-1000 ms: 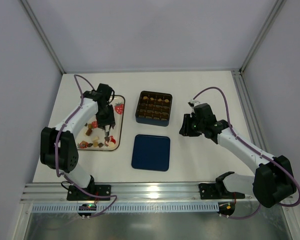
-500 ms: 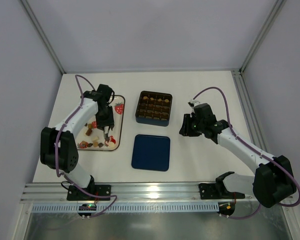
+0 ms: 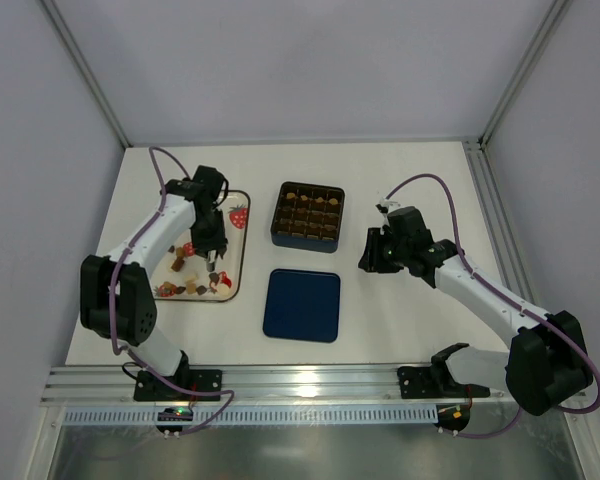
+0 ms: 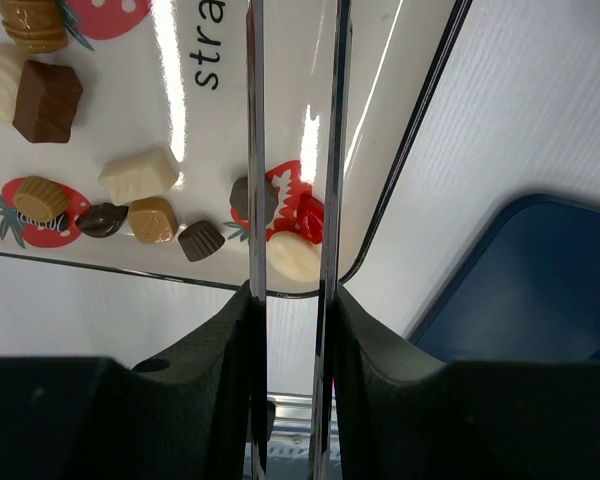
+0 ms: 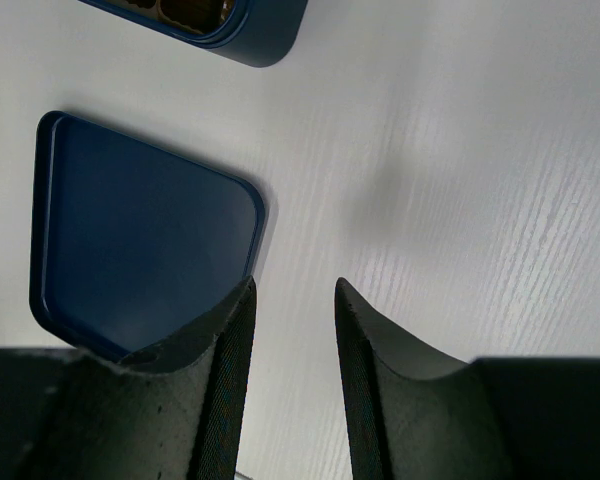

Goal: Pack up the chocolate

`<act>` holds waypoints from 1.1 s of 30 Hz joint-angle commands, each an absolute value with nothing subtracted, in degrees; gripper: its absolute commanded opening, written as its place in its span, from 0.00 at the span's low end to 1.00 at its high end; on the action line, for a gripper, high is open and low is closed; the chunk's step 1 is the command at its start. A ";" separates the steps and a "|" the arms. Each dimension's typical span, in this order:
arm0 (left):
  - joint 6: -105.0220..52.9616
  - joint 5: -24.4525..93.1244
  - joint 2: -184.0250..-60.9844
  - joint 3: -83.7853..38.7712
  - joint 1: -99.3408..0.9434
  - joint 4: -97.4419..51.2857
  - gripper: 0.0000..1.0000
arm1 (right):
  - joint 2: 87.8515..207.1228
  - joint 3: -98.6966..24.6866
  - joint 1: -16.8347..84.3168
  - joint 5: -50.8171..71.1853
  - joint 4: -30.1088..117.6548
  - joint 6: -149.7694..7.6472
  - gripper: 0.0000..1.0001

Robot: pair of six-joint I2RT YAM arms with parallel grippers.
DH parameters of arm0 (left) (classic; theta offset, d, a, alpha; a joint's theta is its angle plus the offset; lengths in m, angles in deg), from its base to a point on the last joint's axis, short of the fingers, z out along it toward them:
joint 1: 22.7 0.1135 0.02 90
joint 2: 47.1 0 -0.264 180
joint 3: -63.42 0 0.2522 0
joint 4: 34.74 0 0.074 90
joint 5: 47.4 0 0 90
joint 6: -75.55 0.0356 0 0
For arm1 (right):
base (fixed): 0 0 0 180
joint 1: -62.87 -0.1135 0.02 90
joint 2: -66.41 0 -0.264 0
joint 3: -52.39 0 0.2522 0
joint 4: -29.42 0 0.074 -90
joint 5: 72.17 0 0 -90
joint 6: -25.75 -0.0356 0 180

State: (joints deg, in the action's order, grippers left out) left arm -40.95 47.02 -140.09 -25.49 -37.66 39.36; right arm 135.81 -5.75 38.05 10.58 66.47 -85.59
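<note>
- Two thin metal fingers [image 4: 255, 150] of the left gripper [image 3: 213, 258] stand parallel with only a narrow slot between them. Their tips run off the top of the wrist view, so whether they pinch anything cannot be told.
- Past those fingers, a cream oval piece [image 4: 293, 257] lies in line with the slot. A dark piece [image 4: 240, 198] sits half hidden behind the left blade. Both rest at a printed strawberry picture [image 4: 298, 203].
- More chocolate pieces [image 4: 138, 175], white, tan, brown and dark, lie loose at 9 o'clock of the fingers on the glossy white, black-rimmed tray [image 4: 380, 110].
- From above, the left gripper hangs over the tray's 4 o'clock part, and the tray sits at 9 o'clock on the table [image 3: 420, 180].
- At 3 o'clock on the table, the right gripper [image 5: 293, 290] hovers over bare tabletop. Its jaws are moderately apart with nothing between them.
- At 8 o'clock of that gripper lies the flat dark-blue lid [image 5: 140, 240].
- At 12 o'clock of the lid, and apart from it, the dark-blue box [image 3: 307, 215] shows its brown grid. Tan pieces fill several cells, too small to count.
</note>
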 commanded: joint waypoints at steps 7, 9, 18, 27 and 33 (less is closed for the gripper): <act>-40.03 48.66 -136.05 -29.61 -37.46 41.60 0.26 | 135.75 -7.60 37.73 10.62 65.33 -85.95 0.40; -40.03 48.66 -135.69 -29.70 -37.38 41.87 0.26 | 135.75 -7.60 37.73 10.62 65.33 -85.87 0.40; -40.03 49.36 -134.73 -32.25 -38.34 43.54 0.26 | 135.93 -7.78 37.73 10.62 65.33 -86.04 0.40; -41.61 50.41 -136.30 -39.36 -43.17 46.08 0.26 | 135.58 -7.95 37.73 10.88 65.50 -86.22 0.40; -44.50 52.00 -141.83 -50.24 -51.60 48.19 0.26 | 134.18 -8.39 37.73 12.64 66.64 -86.13 0.40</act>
State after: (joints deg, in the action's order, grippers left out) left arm -42.57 50.50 -139.37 -44.40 -48.09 47.01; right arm 135.77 -5.84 38.05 11.04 66.75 -85.68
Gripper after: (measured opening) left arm 0.307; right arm 0.397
